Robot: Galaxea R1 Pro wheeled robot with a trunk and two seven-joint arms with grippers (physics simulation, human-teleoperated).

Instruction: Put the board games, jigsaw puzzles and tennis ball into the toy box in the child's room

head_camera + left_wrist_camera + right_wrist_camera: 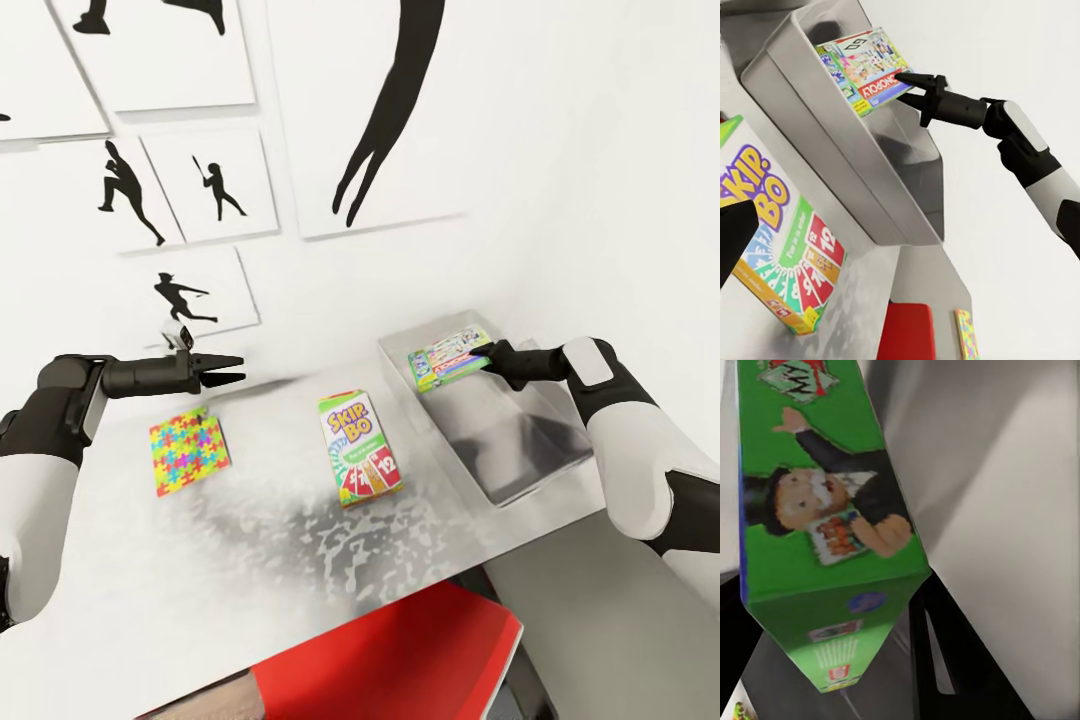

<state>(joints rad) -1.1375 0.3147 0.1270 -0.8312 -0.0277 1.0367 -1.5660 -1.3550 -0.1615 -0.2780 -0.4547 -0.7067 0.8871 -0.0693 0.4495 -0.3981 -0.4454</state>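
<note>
In the head view, the right gripper [484, 355] holds a green board game [447, 361] clamped over the toy box's [520, 480] far end, while the SKIP-BO box [359, 449] and jigsaw puzzle [188, 453] lie apart on the table [200, 570]. The left gripper [236, 369] hovers above the table with fingers parted. In the left wrist view the game [866, 67] tilts above the bin's rim [832, 127]; in the right wrist view its green side [817, 510] is near the grey wall.

Puzzle [189, 455] left of SKIP-BO box [360, 449]

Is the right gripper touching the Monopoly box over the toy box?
Touching. In the left wrist view the right gripper has both fingers closed on the Monopoly box edge.
</note>
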